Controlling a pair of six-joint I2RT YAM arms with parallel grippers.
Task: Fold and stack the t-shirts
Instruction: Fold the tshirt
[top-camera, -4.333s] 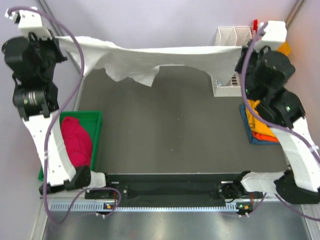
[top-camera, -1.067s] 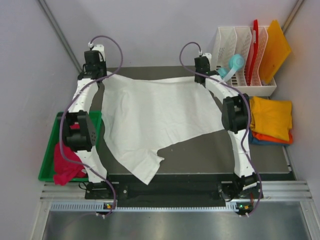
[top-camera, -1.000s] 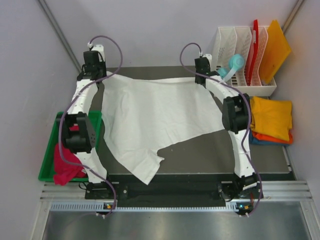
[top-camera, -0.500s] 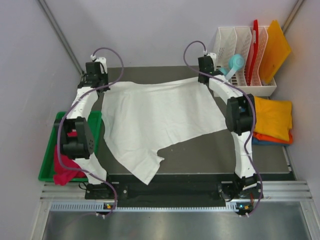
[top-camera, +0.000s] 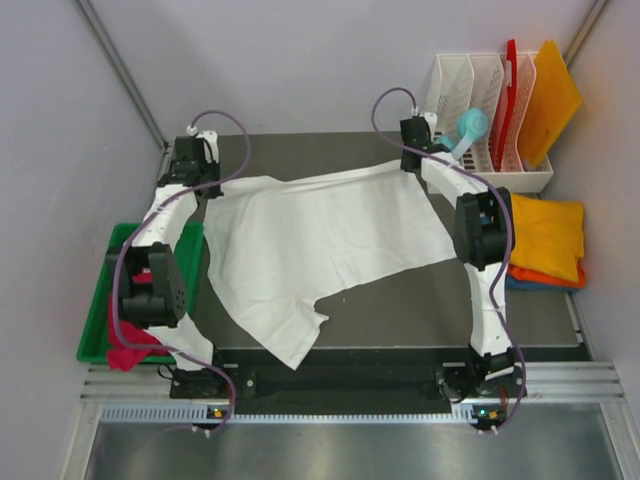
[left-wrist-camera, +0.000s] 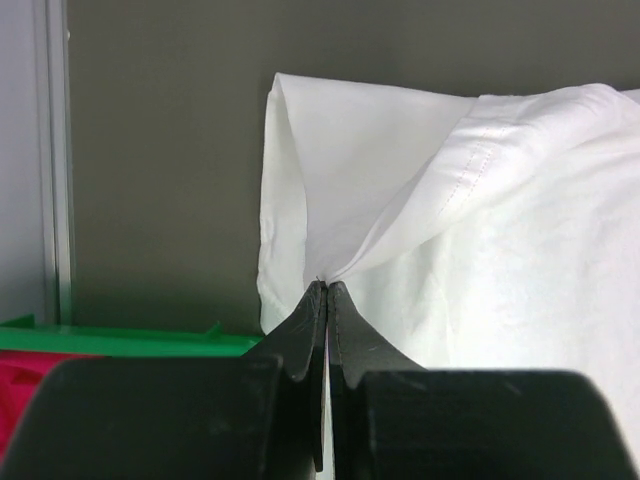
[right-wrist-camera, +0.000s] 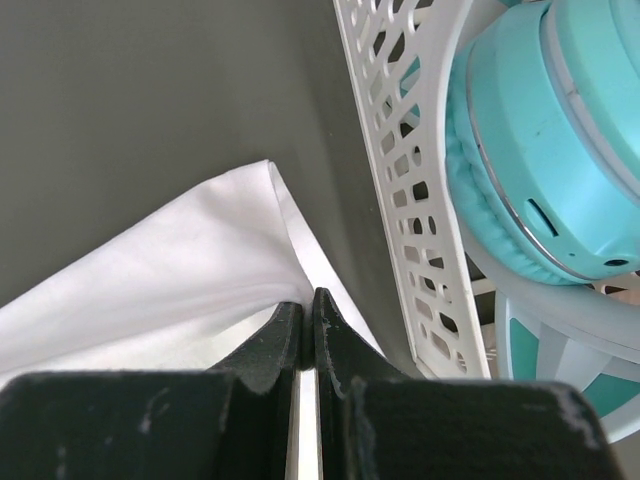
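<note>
five t-shirts (top-camera: 320, 240), two boards (top-camera: 550, 95), one rack (top-camera: 455, 78)

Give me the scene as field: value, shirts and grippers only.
left gripper: shut on white t-shirt, far-left corner
right gripper: shut on white t-shirt, far-right corner
white t-shirt: spread over the mat
folded stack: yellow-orange on top, orange and blue below, right of mat
crimson-pink t-shirt: bunched in green bin, left

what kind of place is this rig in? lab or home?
Most likely a lab test cell, not a home: plain walls box in a dark table, a left arm and right arm are bolted at its near edge, and a green bin holds a pink shirt.
</note>
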